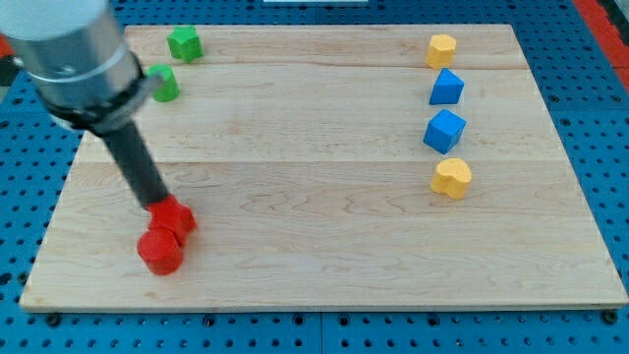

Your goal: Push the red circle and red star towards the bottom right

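Two red blocks sit touching near the board's bottom left. The lower one looks like the red circle. The upper one looks like the red star, partly hidden by the rod. My tip rests at the upper left edge of the upper red block, touching it. The dark rod slants up to the grey arm body at the view's top left.
Two green blocks lie at the top left, the second partly behind the arm. At the right stand a yellow block, two blue blocks and a yellow heart-like block. The wooden board lies on blue pegboard.
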Robot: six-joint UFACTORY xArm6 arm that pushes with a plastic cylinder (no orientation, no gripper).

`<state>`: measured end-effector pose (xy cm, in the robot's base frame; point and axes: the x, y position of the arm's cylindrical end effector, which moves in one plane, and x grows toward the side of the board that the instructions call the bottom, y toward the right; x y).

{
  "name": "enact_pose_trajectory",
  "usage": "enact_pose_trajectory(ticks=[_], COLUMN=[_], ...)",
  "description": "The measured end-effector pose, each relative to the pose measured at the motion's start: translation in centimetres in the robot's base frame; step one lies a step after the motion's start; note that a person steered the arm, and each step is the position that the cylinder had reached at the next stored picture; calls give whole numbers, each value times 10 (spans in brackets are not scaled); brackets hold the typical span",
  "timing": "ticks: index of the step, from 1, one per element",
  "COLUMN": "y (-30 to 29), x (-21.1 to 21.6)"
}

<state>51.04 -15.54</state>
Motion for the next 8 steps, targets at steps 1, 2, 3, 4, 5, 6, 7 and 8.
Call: enact_pose_trajectory(ticks=[1,2,3,4,5,6,7,8], y=[62,2,-79,-124,-84,-42,-5,25], x=[16,-11,25,89,108,100,93,77])
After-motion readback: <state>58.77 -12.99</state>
